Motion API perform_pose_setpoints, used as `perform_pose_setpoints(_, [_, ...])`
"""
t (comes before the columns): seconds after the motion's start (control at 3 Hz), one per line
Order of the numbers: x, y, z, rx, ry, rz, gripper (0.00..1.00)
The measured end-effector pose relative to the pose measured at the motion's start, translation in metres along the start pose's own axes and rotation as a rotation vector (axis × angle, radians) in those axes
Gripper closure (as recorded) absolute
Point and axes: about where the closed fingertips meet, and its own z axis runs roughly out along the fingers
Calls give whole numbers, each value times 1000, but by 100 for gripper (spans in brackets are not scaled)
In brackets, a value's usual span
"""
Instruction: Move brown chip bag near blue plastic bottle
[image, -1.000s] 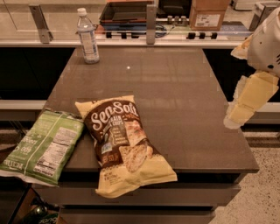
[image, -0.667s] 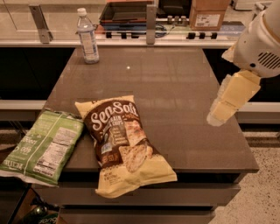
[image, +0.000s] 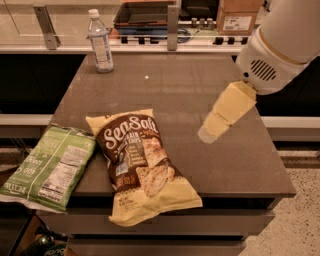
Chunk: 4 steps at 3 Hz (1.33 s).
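Brown chip bag (image: 142, 165) lies flat at table (image: 200, 75) front edge, bottom overhanging. We judge it light, crinkly, slippery; we'd pinch top seam. Green bag (image: 47, 167) just left. Blue plastic bottle (image: 100, 42) upright at far-left corner, well apart. Gripper (image: 212, 129) hovers right of bag; open or closed, we cannot tell.

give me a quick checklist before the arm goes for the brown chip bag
1. Brown chip bag in view, lying flat at the table's front edge, nothing on top: ok
2. Blue plastic bottle upright at the far left corner: ok
3. Bare table beside the bottle for the bag: ok
4. End effector lined up over the bag: not ok, it hangs to the bag's right
5. Green bag apart from the chip bag: cannot tell, edges very close
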Motion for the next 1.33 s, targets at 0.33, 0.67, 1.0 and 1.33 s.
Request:
perform_pose_setpoints(0.33, [-18,16,21,-45,1,144,0])
perform_pose_setpoints(0.67, [-39,28,44,-69,-10,269,0])
perform_pose_setpoints(1.0, [-61,43,63,-71,-19,364,0])
perform_pose_setpoints(1.33, [-76,63,77,-75,-7,410,0])
